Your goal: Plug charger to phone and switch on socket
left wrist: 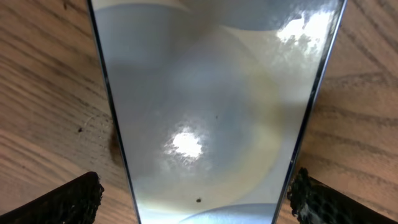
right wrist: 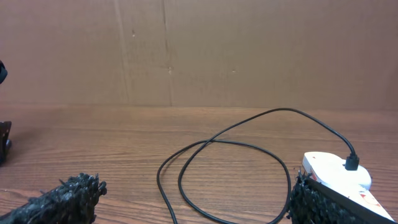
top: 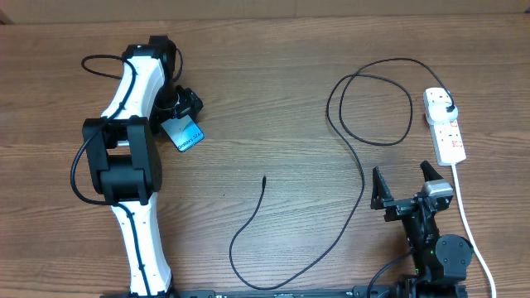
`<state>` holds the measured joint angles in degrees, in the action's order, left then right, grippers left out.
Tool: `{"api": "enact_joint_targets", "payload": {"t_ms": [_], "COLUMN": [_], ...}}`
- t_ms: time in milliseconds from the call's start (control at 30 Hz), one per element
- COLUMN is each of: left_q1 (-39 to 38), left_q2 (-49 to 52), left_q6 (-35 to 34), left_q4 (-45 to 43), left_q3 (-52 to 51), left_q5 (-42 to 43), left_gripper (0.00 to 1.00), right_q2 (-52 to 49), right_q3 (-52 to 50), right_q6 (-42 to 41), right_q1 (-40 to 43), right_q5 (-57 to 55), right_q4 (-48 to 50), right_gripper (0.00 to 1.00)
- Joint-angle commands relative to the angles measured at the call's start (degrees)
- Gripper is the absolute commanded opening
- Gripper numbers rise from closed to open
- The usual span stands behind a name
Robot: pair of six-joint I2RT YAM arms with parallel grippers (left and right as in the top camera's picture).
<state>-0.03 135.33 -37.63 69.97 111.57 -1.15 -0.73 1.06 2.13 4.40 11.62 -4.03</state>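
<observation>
Phone [top: 182, 132] lies toward the table's [top: 273, 99] left edge between the left gripper's [left wrist: 196, 198] spread jaws, its print unreadable; right gripper [top: 406, 184] gapes empty near the power strip [top: 450, 139] holding the charger's [top: 362, 170] plug

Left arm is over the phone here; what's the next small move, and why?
Probably close the left pincer on the slim smartphone with the light blue-teal screen: its open fingers straddle the phone's long edges. The thin black charger cable's connector tip lies loose, not yet plugged in.
</observation>
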Motion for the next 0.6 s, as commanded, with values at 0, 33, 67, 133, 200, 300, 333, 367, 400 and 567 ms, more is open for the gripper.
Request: {"api": "enact_joint_targets", "payload": {"t_ms": [0, 33, 67, 133, 200, 300, 333, 367, 400, 567], "left_q1": [0.0, 0.0, 0.0, 0.0, 0.0, 0.0, 0.0, 0.0, 0.0, 0.0], "left_q2": [0.3, 0.3, 0.3, 0.3, 0.3, 0.3, 0.3, 0.3, 0.3, 0.3], "left_q6": [-1.5, -1.5, -1.8, -1.8, -1.9, -1.9, -1.9, -1.9, -1.9, -1.8], "left_q4": [-0.9, -1.1, -1.2, -1.7, -1.9, -1.9, -1.9, -1.9, -1.9, -2.3], "left_q3": [-1.8, -2.4, -3.0, -4.3, -5.0, -5.1, -5.1, -5.1, -5.1, -5.1], "left_q5": [-0.8, -0.7, -0.7, -0.7, -0.7, -0.7, -0.7, -0.7, -0.5, -0.4], "left_gripper": [1.00, 1.00, 1.00, 1.00, 1.00, 1.00, 1.00, 1.00, 1.00, 1.00], "right_q2": [0.6, 0.6, 0.6, 0.6, 0.6, 0.6, 0.6, 0.6, 0.6, 0.6], "right_q3": [-0.6, -0.6, -0.6, -0.6, -0.6, -0.6, -0.6, -0.6, -0.6, -0.6], "right_q6": [-0.2, -0.2, -0.2, -0.2, -0.2, -0.2, -0.2, -0.2, -0.2, -0.2], "right_q1": [-0.3, -0.3, -0.3, -0.3, -0.3, -0.3, -0.3, -0.3, -0.3, -0.3], "right_q5": [-0.5, -0.5, -0.5, -0.5, -0.5, -0.5, -0.5, -0.5, -0.5, -0.5], "right_q4": [0.3, 0.3, 0.3, 0.3, 0.3, 0.3, 0.3, 0.3, 0.3, 0.3], "right_gripper": [1.00, 1.00, 1.00, 1.00, 1.00, 1.00, 1.00, 1.00, 1.00, 1.00]}}
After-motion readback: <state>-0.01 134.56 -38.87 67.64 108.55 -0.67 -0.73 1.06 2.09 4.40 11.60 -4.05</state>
